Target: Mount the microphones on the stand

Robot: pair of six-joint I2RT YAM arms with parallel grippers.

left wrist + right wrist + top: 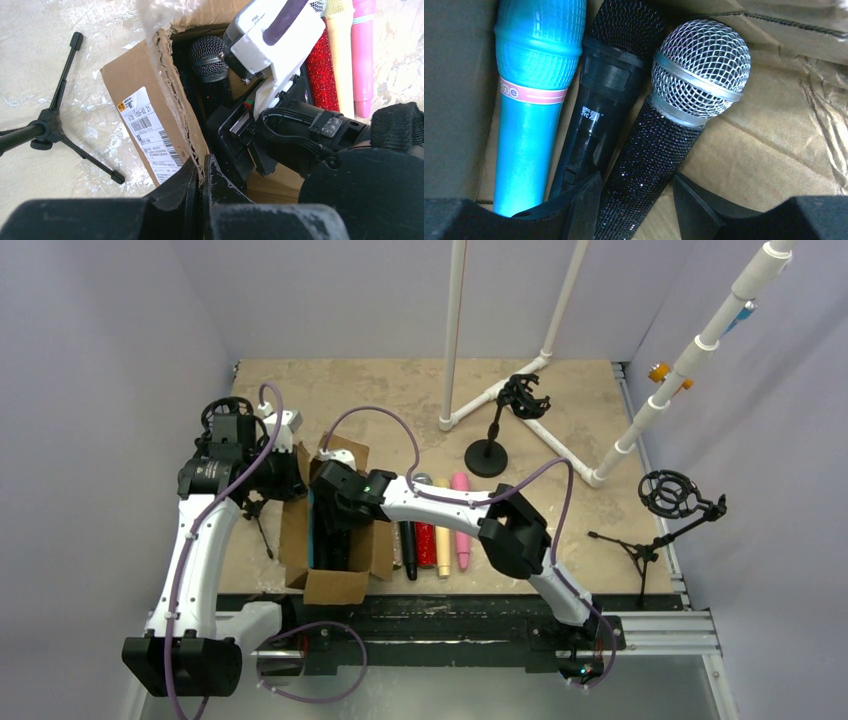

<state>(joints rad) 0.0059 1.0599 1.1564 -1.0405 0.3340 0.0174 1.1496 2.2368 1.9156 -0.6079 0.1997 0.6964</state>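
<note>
Three microphones lie in the cardboard box (335, 585): a light blue one (531, 100), a plain black one (599, 110) and a black glitter one (659, 150) with a silver mesh head. My right gripper (636, 200) is down in the box, open, its fingers on either side of the glitter handle. My left gripper (202, 175) is shut on the torn edge of the box wall (145, 125). On the table right of the box lie black (409, 550), red glitter (426, 545), cream (443, 530) and pink (462, 525) microphones.
A round-base stand (487, 455) with a black shock mount (522, 395) stands at mid-back. A tripod stand (645, 550) with a shock mount (668, 492) is at right, and another tripod (50, 125) is left of the box. White pipe frame (455, 330) rises behind.
</note>
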